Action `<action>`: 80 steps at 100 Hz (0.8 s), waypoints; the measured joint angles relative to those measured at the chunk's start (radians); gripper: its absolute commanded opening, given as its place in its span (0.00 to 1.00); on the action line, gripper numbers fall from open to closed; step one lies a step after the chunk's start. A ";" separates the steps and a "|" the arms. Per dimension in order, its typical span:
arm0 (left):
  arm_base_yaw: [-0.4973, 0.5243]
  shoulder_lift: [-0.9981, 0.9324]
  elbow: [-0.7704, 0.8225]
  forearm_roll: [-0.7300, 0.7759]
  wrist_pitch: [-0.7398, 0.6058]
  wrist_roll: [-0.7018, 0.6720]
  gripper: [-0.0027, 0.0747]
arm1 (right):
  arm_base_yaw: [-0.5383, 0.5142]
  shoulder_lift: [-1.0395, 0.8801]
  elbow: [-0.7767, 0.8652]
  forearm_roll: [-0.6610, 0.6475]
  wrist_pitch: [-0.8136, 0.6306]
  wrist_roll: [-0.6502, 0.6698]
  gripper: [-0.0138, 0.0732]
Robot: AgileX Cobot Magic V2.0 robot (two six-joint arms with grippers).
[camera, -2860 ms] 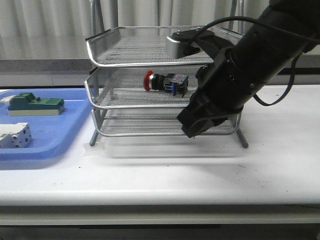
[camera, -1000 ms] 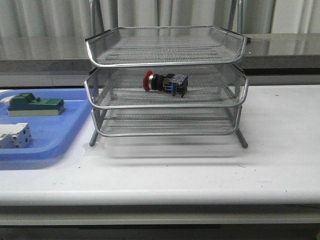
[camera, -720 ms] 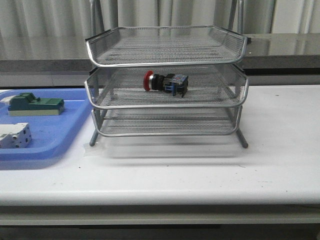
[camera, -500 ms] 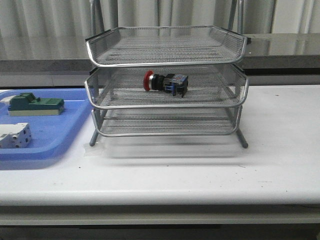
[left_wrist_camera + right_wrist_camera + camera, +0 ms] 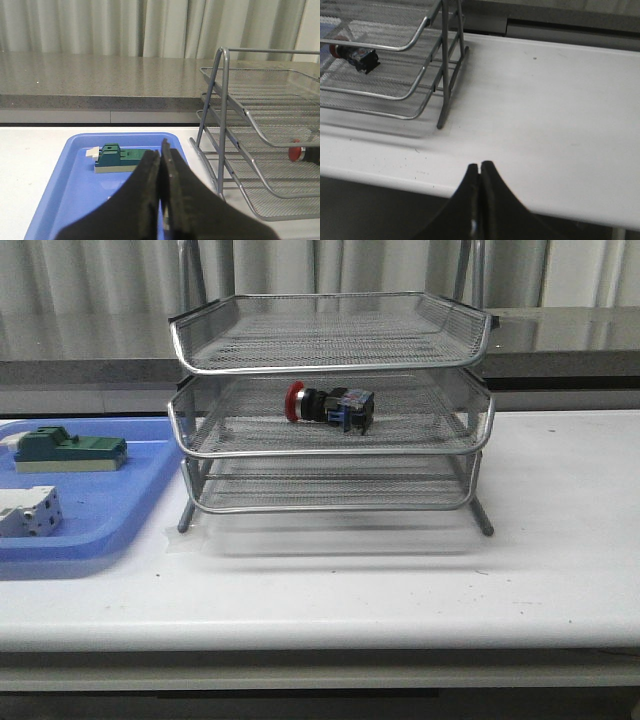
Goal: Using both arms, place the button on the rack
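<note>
The button (image 5: 330, 406), with red cap, black body and blue rear block, lies on its side on the middle tier of the silver wire-mesh rack (image 5: 330, 360). It also shows in the right wrist view (image 5: 355, 54), and its red cap shows in the left wrist view (image 5: 296, 152). Neither arm appears in the front view. My left gripper (image 5: 161, 152) is shut and empty, held up in front of the blue tray beside the rack (image 5: 260, 145). My right gripper (image 5: 480, 166) is shut and empty, over the table's front edge, well away from the rack (image 5: 395, 60).
A flat blue tray (image 5: 110, 510) lies left of the rack and holds a green rectangular block (image 5: 68, 451) and a white-grey terminal block (image 5: 28, 512). The green block also shows in the left wrist view (image 5: 117, 157). The white table (image 5: 560, 540) extends right of the rack.
The right arm that stood in front of the rack 2.9 s ago has left the front view. The button has stayed on the middle tier. Over the last second nothing has visibly moved.
</note>
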 measured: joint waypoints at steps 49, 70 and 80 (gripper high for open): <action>0.000 0.000 0.000 0.000 0.000 0.000 0.01 | -0.059 -0.227 0.385 0.045 -0.393 0.000 0.09; 0.000 0.000 0.002 0.000 0.000 0.000 0.01 | -0.096 -0.231 0.474 0.078 -0.462 0.002 0.09; 0.000 0.000 0.002 0.000 0.000 0.000 0.01 | -0.096 -0.231 0.477 0.083 -0.485 0.002 0.09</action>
